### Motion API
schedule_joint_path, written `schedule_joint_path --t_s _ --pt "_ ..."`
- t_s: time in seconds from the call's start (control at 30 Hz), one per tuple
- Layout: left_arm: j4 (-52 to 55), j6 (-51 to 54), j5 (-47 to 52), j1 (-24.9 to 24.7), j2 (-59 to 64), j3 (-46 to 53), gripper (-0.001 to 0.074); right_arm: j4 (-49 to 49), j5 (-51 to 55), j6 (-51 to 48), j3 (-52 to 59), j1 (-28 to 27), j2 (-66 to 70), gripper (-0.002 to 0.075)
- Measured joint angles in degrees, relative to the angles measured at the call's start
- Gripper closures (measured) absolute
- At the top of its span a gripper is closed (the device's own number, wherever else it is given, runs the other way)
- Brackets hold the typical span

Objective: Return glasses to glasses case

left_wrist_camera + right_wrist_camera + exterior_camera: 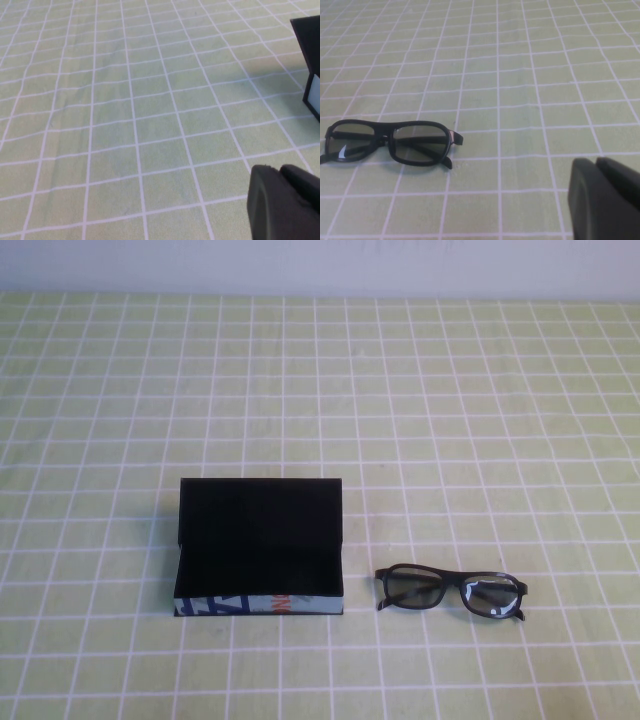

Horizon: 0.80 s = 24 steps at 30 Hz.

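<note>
The glasses case (260,540) lies open on the table at the near left of centre. Its flat lid stands up at the back, its black inside is bare, and its front side shows blue, white and orange print. The black-framed glasses (450,592) lie folded on the cloth just right of the case, apart from it. Neither arm shows in the high view. My left gripper (280,172) hovers over bare cloth, shut on nothing, with a corner of the case (310,75) off to one side. My right gripper (595,162) is shut and empty, a short way from the glasses (395,142).
A green tablecloth (400,390) with a white grid covers the whole table. A pale wall (320,265) runs along the far edge.
</note>
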Motion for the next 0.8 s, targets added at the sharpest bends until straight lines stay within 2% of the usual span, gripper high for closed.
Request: schedule_joint_path --t_s 0.4,0.67,0.8 --pt "0.00 0.00 0.00 0.00 0.00 0.00 0.0737 2.17 0.00 0.00 0.00 0.00 0.00 0.0737" --pt "0.00 0.00 0.00 0.00 0.00 0.00 0.0737 23.82 -5.48 0.00 0.00 0.00 0.00 0.0737" --pt "0.00 0.00 0.00 0.00 0.00 0.00 0.0737 31.52 -9.69 0.00 0.00 0.00 0.00 0.0737"
